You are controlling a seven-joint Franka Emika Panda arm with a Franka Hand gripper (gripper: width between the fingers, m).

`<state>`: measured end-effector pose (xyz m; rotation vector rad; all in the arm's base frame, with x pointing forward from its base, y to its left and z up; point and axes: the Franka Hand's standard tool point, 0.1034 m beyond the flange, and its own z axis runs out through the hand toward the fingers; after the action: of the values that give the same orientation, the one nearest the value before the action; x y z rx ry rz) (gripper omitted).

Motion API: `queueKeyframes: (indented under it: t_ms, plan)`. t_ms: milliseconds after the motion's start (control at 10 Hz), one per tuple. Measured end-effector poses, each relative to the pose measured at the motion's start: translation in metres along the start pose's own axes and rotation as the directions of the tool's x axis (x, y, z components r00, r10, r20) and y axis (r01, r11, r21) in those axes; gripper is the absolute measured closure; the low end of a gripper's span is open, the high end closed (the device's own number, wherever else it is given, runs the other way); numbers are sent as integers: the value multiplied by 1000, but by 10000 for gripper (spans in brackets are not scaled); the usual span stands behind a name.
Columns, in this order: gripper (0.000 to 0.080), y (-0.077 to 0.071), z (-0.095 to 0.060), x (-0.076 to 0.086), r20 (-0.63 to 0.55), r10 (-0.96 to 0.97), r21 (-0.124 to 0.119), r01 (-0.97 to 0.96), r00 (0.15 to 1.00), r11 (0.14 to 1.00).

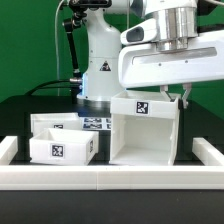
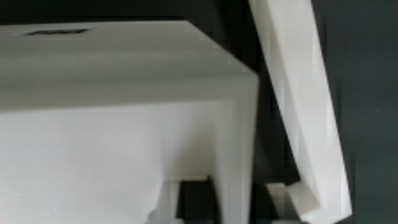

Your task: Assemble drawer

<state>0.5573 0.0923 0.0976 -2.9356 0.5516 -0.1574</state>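
Note:
A large white drawer box (image 1: 145, 132) stands mid-table with its open side facing the exterior view and a tag on its top. My gripper (image 1: 182, 96) is at the box's top corner on the exterior view's right. In the wrist view my gripper (image 2: 231, 200) has a dark finger (image 2: 196, 196) on each side of the box's side wall (image 2: 228, 140), shut on it. Two smaller white drawers (image 1: 62, 140), both tagged, sit close together on the exterior view's left of the box.
A white rail (image 1: 110, 178) runs along the front of the table, with side rails at both ends; one shows as a long white strip (image 2: 299, 100) in the wrist view. The robot base (image 1: 98, 70) stands behind, and the marker board (image 1: 97, 123) lies before it.

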Motion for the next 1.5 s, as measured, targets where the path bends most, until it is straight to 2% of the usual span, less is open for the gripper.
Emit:
queueKeyframes:
  t_ms: [300, 700, 1100, 1200, 1500]
  plan:
    - [754, 0, -2, 2, -8, 28, 5, -28, 1000, 1000]
    - [754, -4, -4, 3, -9, 231, 23, -230, 973, 973]
    - [753, -9, -4, 7, -8, 557, 45, -556, 831, 830]
    - [753, -7, -5, 11, -5, 606, 60, -605, 795, 794]
    - [753, -13, -7, 8, 19, 712, 73, -712, 701, 699]
